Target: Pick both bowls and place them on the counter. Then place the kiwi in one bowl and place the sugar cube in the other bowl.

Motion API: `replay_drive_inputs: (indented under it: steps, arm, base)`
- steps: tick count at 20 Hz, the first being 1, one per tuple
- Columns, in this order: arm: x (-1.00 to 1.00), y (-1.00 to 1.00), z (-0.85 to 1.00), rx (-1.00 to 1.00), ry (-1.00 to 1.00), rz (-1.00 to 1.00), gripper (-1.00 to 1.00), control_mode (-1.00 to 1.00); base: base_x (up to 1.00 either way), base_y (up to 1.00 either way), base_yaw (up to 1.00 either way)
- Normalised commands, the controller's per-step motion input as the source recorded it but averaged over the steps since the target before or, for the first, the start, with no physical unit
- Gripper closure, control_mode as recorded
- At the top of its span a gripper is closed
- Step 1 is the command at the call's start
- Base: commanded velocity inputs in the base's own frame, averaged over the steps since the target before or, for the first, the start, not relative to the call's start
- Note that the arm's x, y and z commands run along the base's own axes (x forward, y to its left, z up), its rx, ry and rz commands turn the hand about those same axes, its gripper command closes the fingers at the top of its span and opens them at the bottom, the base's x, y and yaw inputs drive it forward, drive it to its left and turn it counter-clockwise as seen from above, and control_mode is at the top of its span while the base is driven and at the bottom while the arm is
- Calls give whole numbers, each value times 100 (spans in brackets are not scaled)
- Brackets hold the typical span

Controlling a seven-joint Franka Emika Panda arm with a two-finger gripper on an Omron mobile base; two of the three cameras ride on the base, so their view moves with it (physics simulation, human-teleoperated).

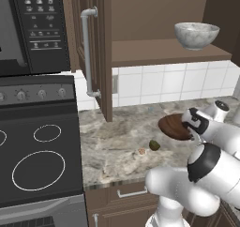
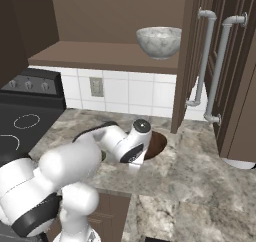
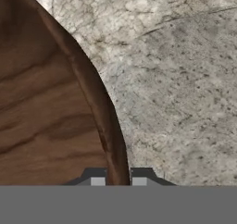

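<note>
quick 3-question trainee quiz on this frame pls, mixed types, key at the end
1. True or false: the marbled bowl already stands on the counter.
2. What is the pincer shut on?
A. the kiwi
B. the rim of the wooden bowl
C. the cabinet door handle
3. Fill in: the sugar cube lies on the counter just beside the ____.

Key:
1. False. It sits on the cabinet shelf above the counter.
2. B. In the hand view the two tips straddle the bowl's rim, one on each side.
3. kiwi
</note>
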Motion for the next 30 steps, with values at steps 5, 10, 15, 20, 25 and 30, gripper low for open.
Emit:
replay_drive_inputs:
  steps: [5, 10, 15, 20, 25, 30]
  arm:
    - [25, -17, -33, 0, 0, 3, 100, -100]
    - [-3, -6, -23, 0, 3, 1, 100, -100]
    - [0, -11, -13, 0, 4, 0, 100, -100]
    - [0, -2, 0, 0, 6, 0, -100, -100]
    - [0, -1, 0, 0, 4, 0, -100, -100]
    - [-5, -3, 5, 1, 0, 0, -100, -100]
  base:
    - [0, 0, 0]
    - [0, 0, 0]
    - [0, 0, 0]
    - [0, 0, 0]
    - [0, 0, 0]
    - [0, 0, 0]
